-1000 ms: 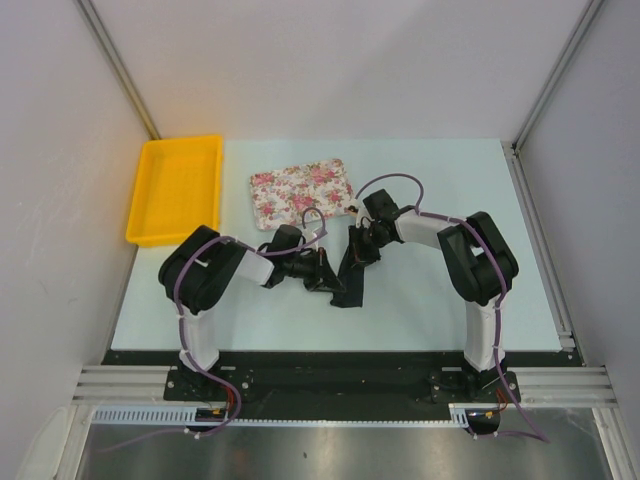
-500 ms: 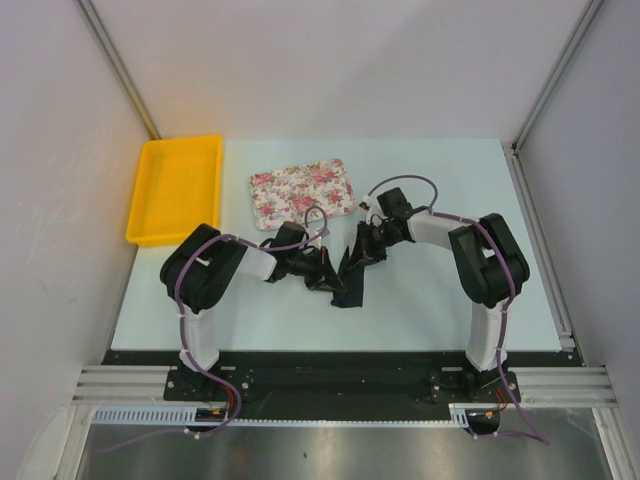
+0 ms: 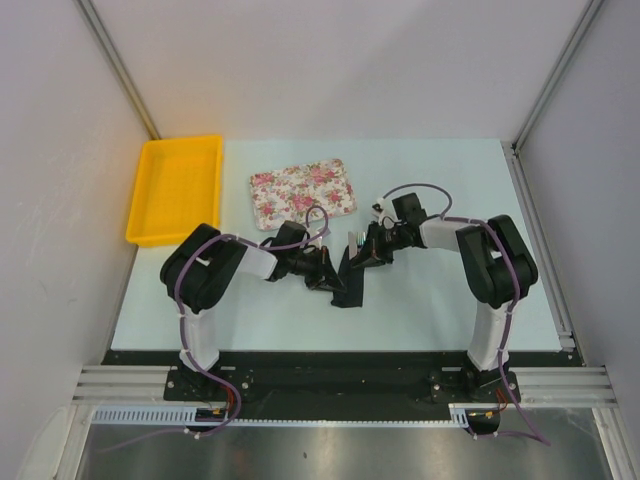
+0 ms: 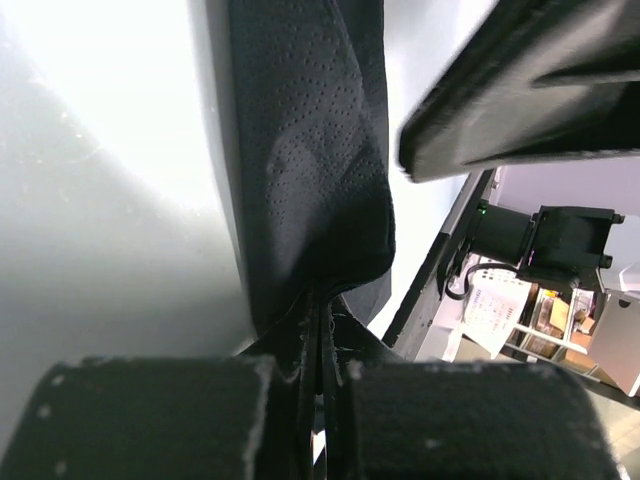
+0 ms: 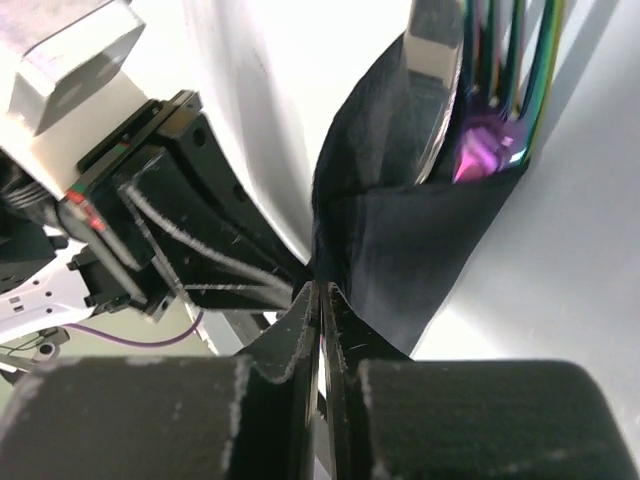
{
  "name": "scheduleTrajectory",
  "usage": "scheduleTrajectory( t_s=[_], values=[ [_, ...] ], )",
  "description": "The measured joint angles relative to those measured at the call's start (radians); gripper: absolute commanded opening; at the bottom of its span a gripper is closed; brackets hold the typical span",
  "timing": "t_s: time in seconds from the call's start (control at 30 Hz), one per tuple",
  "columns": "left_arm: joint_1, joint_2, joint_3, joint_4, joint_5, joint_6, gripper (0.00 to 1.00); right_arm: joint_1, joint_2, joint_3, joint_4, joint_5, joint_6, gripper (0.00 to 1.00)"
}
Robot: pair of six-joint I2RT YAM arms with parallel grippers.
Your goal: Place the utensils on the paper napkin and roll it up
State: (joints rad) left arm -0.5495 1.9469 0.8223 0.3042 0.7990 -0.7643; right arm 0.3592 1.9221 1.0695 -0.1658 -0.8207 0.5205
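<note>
The black paper napkin [image 3: 347,282] lies folded into a narrow strip at the table's middle, wrapped around the utensils. Their shiny ends, fork tines with a rainbow sheen [image 5: 500,70] and a silvery piece [image 5: 438,80], stick out of the fold's far end. My left gripper [image 3: 326,274] is shut on the napkin's left side; the left wrist view has the dotted black paper [image 4: 310,170] pinched between the tips [image 4: 322,310]. My right gripper [image 3: 364,258] comes in from the right, shut on nothing, its tips [image 5: 321,292] just above the napkin.
A pink-flowered tray [image 3: 300,189] sits just behind the grippers. A yellow bin [image 3: 175,188] stands at the far left edge of the table. The two grippers are close together, facing each other across the napkin.
My right gripper has risen a little and turned, staying at about the same place. The left gripper has kept its hold and hardly moved.
</note>
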Motion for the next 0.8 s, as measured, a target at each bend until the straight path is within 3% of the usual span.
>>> scheduleTrajectory(
  t_s=[0.8],
  values=[
    [-0.056, -0.01, 0.067, 0.029, -0.007, 0.005, 0.0, 0.002, 0.094, -0.008, 0.055, 0.003, 0.002, 0.0]
  ],
)
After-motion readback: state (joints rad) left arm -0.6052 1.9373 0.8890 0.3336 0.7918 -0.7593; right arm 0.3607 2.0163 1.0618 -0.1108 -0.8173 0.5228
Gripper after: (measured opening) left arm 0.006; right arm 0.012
